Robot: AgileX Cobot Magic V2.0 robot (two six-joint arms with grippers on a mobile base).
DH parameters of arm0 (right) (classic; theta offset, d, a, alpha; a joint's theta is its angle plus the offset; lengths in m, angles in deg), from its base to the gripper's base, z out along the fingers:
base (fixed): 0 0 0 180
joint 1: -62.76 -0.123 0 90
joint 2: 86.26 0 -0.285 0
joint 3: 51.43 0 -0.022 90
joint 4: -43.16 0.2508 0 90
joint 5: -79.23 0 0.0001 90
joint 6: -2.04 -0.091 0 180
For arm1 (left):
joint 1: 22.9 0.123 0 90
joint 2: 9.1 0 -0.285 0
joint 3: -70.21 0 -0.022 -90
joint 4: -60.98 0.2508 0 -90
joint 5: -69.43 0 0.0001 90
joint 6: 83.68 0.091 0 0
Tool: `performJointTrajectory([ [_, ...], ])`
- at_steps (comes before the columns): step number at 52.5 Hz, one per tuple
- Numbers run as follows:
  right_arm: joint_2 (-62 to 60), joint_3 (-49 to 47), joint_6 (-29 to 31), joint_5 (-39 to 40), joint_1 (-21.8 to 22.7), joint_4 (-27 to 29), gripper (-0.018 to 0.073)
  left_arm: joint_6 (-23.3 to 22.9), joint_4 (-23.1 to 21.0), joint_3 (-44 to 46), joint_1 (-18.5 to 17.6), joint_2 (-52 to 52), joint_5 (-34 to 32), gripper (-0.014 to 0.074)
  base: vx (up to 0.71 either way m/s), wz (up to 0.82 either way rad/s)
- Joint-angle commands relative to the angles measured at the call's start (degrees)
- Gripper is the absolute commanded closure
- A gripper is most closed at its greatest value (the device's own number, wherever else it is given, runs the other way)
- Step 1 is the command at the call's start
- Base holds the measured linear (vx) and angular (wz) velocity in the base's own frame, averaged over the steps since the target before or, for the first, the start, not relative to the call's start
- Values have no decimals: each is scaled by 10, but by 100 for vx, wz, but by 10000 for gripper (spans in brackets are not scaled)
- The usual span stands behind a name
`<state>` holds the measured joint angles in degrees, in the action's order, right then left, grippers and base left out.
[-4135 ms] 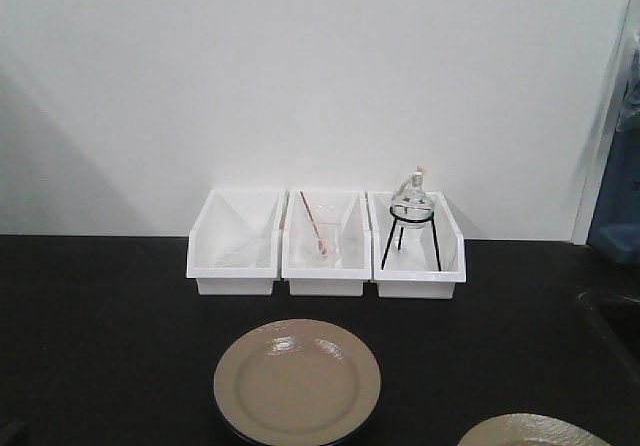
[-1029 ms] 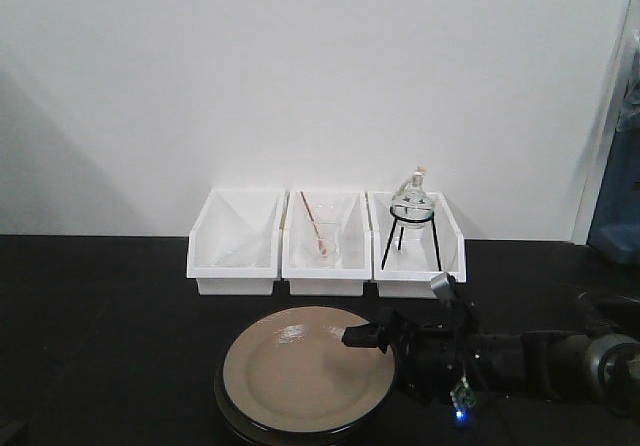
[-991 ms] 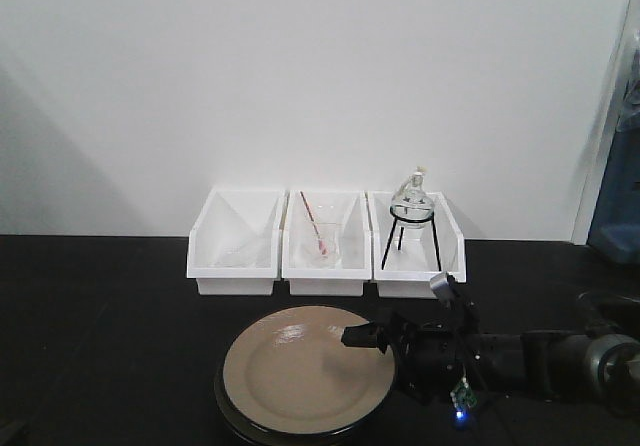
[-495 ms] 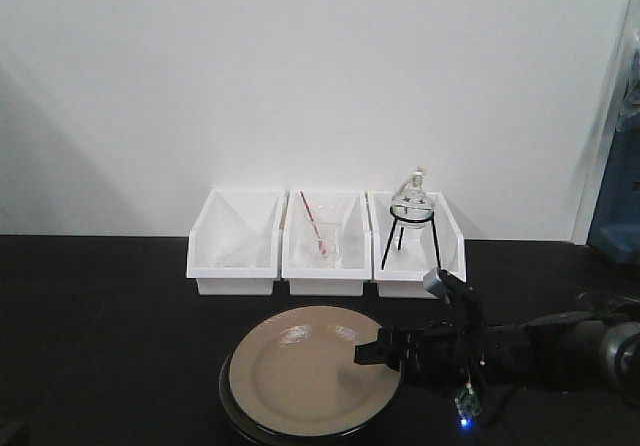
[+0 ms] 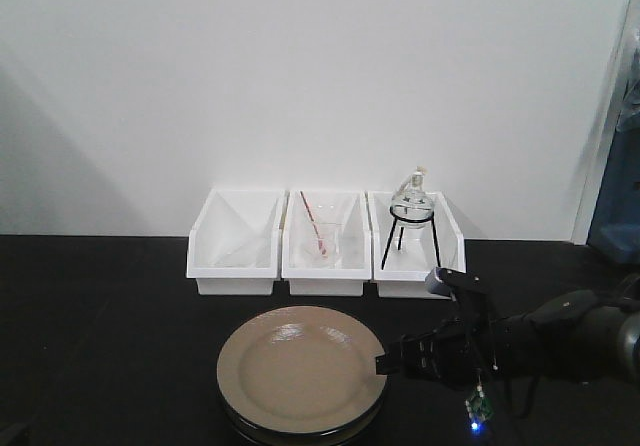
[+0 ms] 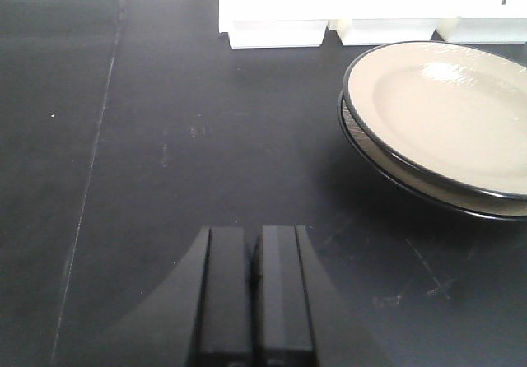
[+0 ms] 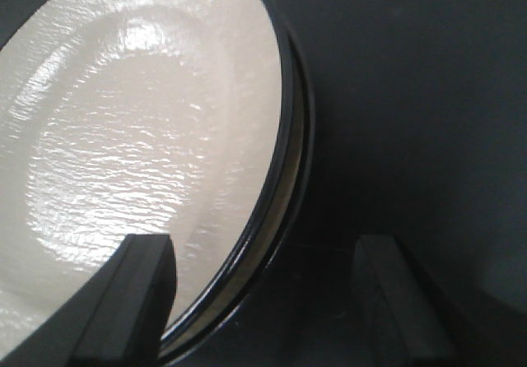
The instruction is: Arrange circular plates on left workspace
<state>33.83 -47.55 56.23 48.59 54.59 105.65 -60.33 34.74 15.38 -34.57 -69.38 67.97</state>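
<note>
Plates [image 5: 300, 369] sit stacked beside the right tool [image 5: 383, 364], which gapes empty. Left tool [image 6: 254, 256] is pinched closed, empty. Brushing the rim could slide the top plate off.

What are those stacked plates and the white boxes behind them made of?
The plates look like glazed ceramic, maybe melamine: glossy tan faces with rippled highlights and dark rims. The white boxes look like moulded plastic: smooth, thin-walled, slightly see-through.

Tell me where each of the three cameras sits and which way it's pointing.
Front view: faces the wall across the bench, showing the white bins and the right gripper.
Left wrist: behind the closed left gripper, looking over the bench top.
Right wrist: looks between its open fingers.
All share the stacked plates.
</note>
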Motion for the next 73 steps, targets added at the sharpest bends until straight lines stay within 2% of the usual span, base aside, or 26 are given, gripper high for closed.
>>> performJointTrajectory([
  [1,-65,-15,-28,12,2,-44,79,-5,-4,16,-3,10,-39,603,0,0],
  [7,-105,-15,-99,12,2,-137,198,-4,-3,16,-3,10,-37,603,0,0],
  [12,-158,-8,-169,8,2,-223,419,-3,-3,16,-3,10,-32,603,0,0],
  [15,-198,5,-189,11,2,-267,569,-3,-3,16,-3,10,-26,603,0,0],
  [21,-288,58,-193,46,2,-286,568,-3,-3,16,-3,10,-11,603,0,0],
  [29,-440,179,-171,143,2,-289,564,-4,-4,16,-3,22,9,603,0,0],
  [42,-685,391,-154,277,2,-290,564,-3,-3,16,-3,125,35,603,0,0],
  [46,-735,433,-153,318,2,-288,564,9,-3,16,-3,157,35,603,0,0],
  [47,-761,462,-153,363,2,-278,564,29,1,16,-3,170,31,603,0,0],
  [54,-767,471,-156,413,2,-248,564,29,1,16,-3,170,30,603,0,0],
  [63,-767,474,-158,416,2,-196,564,28,1,16,-3,170,44,603,0,0],
  [73,-767,474,-158,416,2,-183,564,28,1,16,-3,170,45,603,0,0],
])
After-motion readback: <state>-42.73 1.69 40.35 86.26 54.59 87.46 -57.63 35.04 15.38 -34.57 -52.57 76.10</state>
